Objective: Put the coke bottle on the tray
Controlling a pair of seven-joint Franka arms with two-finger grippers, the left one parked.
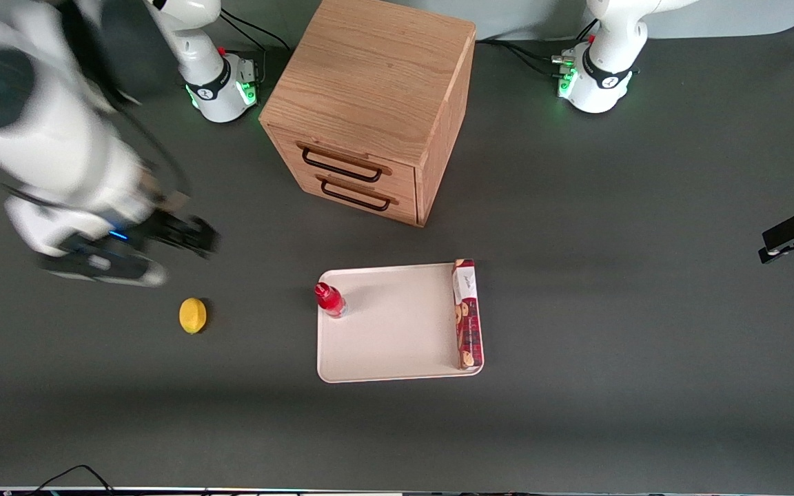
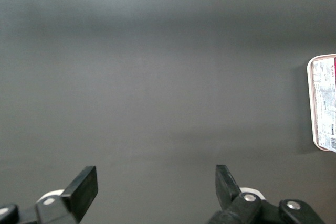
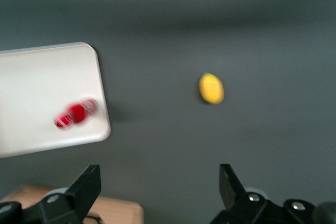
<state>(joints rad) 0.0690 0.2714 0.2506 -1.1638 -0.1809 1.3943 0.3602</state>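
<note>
Standing here looking at the dark grey surface (image 1: 645, 310), the biggest thing on it is the wooden drawer cabinet (image 1: 369, 103) with two dark handles, sitting farther from the front camera than everything else. In front of its drawers lies the cream tray (image 1: 397, 331), and the long red-and-white biscuit box (image 1: 467, 313) sits along the tray's edge at the parked arm's end. The coke bottle (image 1: 329, 300) is already standing upright on the tray, but only just: it's tucked right into the corner at the working arm's end, close to the rim. The lemon (image 1: 193, 315) lies alone on the surface toward the working arm's end, well apart from the tray. The hand (image 1: 194, 238) is up in the air above the surface, away from the tray and a bit farther from the camera than the lemon, with its fingers (image 3: 86, 187) spread wide and nothing between them. So to me the job looks basically done. My only worry is that bottle: it's slim, tall-ish and parked by the rim, so any bump to the tray, or the arm swinging low past that corner, could tip it over and off the edge.
</note>
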